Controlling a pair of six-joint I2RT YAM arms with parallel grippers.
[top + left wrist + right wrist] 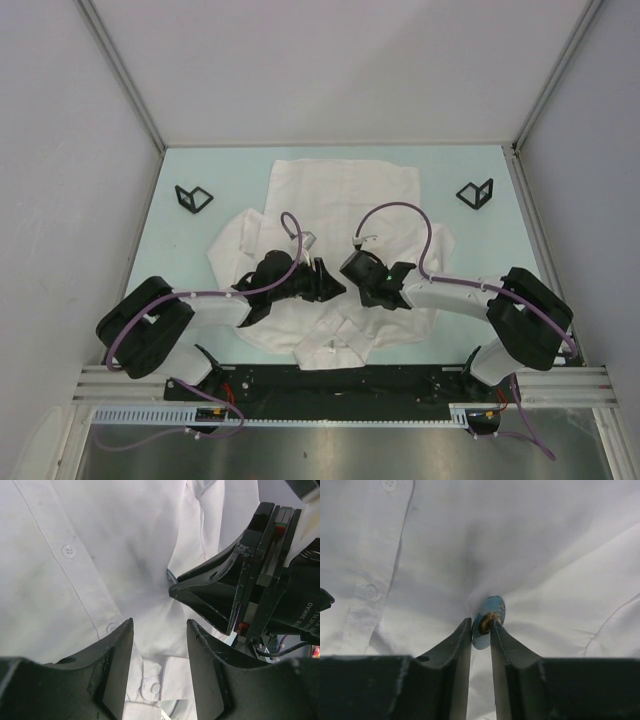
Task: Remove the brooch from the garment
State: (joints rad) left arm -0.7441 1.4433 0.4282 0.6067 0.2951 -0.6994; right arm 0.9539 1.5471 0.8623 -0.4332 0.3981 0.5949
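The garment (340, 200), a white button-front shirt, lies spread across the pale table. The brooch (490, 615), a small blue disc with a brass-coloured clasp, stands on edge from a pucker of the fabric. My right gripper (481, 621) is closing on the brooch, one fingertip by each face. In the left wrist view my left gripper (160, 621) stands open over the button placket, just in front of the right gripper (175, 590). A sliver of the brooch (170, 577) shows at the right gripper's tip. Seen from above, both grippers, left (330, 282) and right (362, 285), meet near the shirt's front.
Two small black brackets sit on the table, one at the back left (193, 197) and one at the back right (475, 192). Grey walls close in the table on three sides. A metal rail (340, 378) runs along the near edge by the arm bases.
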